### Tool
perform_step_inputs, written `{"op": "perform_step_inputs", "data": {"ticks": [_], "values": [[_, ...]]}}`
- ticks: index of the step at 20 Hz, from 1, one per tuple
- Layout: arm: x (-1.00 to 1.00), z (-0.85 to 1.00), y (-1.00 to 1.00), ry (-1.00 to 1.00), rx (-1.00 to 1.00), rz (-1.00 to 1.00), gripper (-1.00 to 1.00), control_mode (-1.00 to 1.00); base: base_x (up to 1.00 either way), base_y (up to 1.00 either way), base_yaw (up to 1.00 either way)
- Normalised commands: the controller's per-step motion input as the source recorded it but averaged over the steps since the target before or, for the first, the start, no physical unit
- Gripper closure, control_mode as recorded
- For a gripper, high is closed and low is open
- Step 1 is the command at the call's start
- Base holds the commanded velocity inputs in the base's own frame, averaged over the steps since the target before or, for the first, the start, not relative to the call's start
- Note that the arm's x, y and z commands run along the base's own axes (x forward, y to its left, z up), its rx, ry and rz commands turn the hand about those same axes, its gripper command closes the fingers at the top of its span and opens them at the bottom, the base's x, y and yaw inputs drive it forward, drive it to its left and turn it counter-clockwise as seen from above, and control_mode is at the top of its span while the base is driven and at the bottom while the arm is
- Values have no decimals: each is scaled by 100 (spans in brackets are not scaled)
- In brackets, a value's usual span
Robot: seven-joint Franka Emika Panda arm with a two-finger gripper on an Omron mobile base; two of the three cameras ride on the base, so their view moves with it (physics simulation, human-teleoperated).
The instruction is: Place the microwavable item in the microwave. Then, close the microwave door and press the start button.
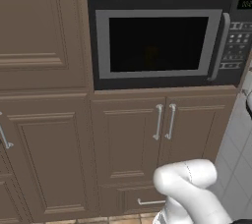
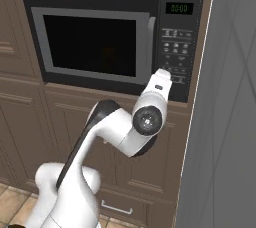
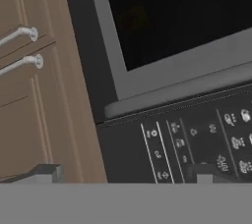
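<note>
Microwave door (image 2: 92, 47) shut, yellow cup (image 1: 151, 55) dimly visible behind its window. Gripper (image 3: 123, 171), jaws spread wide and empty, faces the keypad panel (image 2: 176, 54); remaining buttons lie toward three o'clock in the hand view.

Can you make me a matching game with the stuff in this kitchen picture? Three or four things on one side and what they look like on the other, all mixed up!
Things:
1. microwave door
2. display
3. cabinet doors
4. gripper

Descriptions:
A. brown, with silver bar handles
B. open, right in front of the keypad
C. shut, with a dark window in a grey frame
D. small, with green digits, at the microwave's top right

Right pairs: 1-C, 2-D, 3-A, 4-B
</note>
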Motion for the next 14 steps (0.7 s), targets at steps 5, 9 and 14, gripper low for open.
{"op": "perform_step_inputs", "data": {"ticks": [5, 9, 14], "values": [[58, -10, -23, 2, 0, 12, -100, -100, 0, 0, 0], [50, -8, -23, 1, 0, 7, -100, -100, 0, 0, 0], [44, -22, -20, 7, 0, 1, -100, -100, 0, 0, 0]]}}
